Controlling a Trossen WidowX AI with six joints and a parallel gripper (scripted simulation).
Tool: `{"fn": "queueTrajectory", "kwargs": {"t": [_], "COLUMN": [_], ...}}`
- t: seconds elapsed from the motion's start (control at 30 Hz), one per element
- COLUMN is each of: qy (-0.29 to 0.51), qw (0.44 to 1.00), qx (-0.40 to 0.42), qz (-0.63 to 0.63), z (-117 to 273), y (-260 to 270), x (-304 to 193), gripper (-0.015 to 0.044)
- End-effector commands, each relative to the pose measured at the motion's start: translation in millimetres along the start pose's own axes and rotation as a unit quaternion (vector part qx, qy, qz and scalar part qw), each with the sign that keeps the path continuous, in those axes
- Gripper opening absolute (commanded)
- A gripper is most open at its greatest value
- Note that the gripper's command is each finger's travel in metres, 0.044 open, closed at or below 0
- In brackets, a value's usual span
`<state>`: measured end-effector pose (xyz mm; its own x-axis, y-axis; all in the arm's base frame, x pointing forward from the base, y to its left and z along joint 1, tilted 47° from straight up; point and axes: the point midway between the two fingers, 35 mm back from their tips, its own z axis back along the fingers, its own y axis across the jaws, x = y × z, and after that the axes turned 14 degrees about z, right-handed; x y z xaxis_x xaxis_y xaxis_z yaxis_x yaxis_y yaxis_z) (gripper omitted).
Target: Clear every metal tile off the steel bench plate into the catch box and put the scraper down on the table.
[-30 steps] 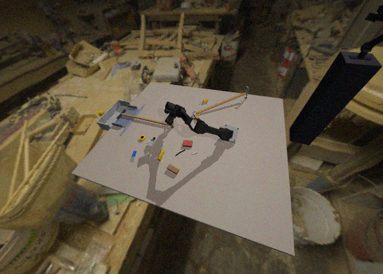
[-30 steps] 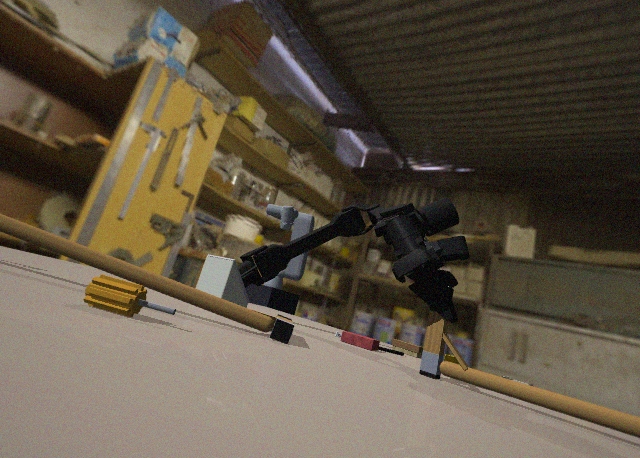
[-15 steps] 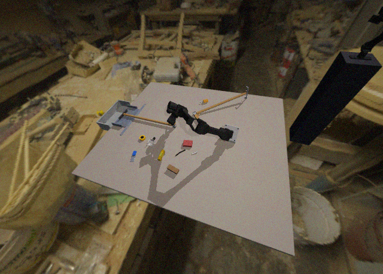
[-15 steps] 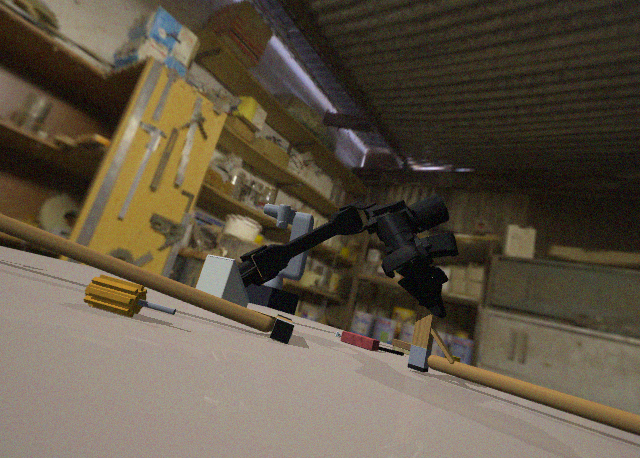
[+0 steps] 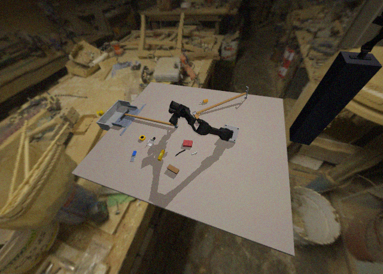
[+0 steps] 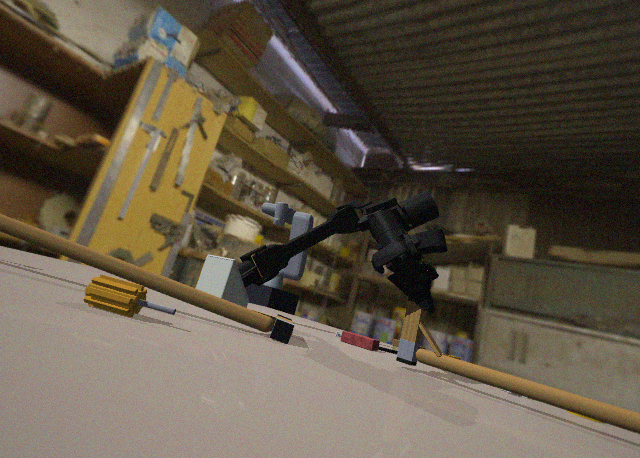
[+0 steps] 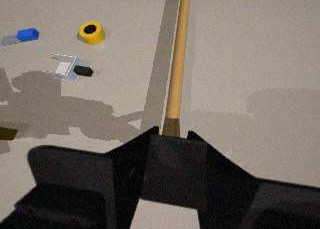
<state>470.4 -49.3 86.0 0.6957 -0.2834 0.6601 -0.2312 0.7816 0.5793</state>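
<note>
My gripper (image 5: 175, 125) (image 6: 422, 309) (image 7: 173, 133) is shut on the grip end of the long scraper (image 5: 149, 119) (image 6: 516, 383) (image 7: 178, 71). The scraper's wooden shaft runs away from the fingers, low over the table, toward the far left. Its head is near the mouth of the grey catch box (image 5: 103, 125), too small to make out clearly. The bluish steel bench plate (image 5: 141, 109) shows as a strip in front of the box. No metal tile can be made out in any view.
A second wooden-shafted tool (image 5: 221, 103) (image 6: 155, 283) lies behind the arm, beside an orange-handled piece (image 5: 205, 101) (image 6: 114, 294). A yellow tape roll (image 5: 142, 137) (image 7: 92, 33), blue piece (image 5: 134, 153) (image 7: 28, 35), yellow block (image 5: 161, 155), red block (image 5: 187, 143) and brown block (image 5: 172, 169) lie on the near side.
</note>
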Motion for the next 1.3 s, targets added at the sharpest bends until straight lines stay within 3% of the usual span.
{"fn": "queueTrajectory", "kwargs": {"t": [0.0, 1.27], "qy": [-0.005, -0.005], "qw": [1.000, 1.000], "qx": [-0.002, -0.003], "qz": [0.004, 0.004], "z": [8, 43], "y": [0, 8], "x": [-2, -38], "gripper": [0.0000, 0.0000]}}
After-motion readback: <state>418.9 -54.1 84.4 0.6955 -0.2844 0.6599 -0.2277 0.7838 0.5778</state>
